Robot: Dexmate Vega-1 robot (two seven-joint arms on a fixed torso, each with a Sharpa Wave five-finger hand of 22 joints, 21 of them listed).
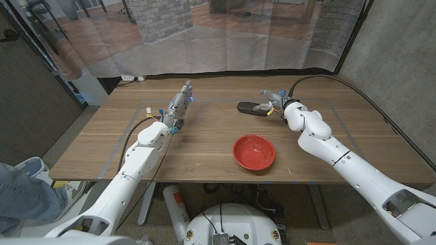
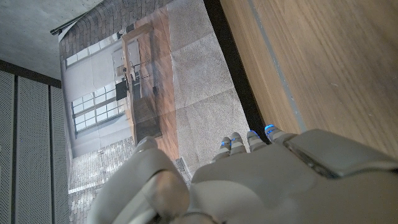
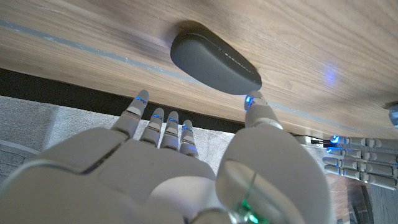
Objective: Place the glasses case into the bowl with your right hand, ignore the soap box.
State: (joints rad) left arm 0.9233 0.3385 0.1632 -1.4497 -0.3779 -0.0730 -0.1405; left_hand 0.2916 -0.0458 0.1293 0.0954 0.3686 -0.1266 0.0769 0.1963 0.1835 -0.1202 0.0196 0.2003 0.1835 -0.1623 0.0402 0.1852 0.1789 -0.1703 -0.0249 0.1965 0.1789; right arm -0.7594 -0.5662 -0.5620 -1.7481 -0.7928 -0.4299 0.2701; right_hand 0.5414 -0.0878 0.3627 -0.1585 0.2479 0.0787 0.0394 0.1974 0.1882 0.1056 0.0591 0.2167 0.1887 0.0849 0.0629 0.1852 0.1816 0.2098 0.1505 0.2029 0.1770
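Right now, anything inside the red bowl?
Nothing: the red bowl shows a bare red inside in the head view. The glasses case lies on the table, apart from it, at the right hand.

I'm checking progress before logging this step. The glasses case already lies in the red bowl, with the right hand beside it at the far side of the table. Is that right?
Not quite. The glasses case is not in the red bowl; it lies on the table, beyond the bowl, as the head view shows. The right hand is indeed beside it at the far side.
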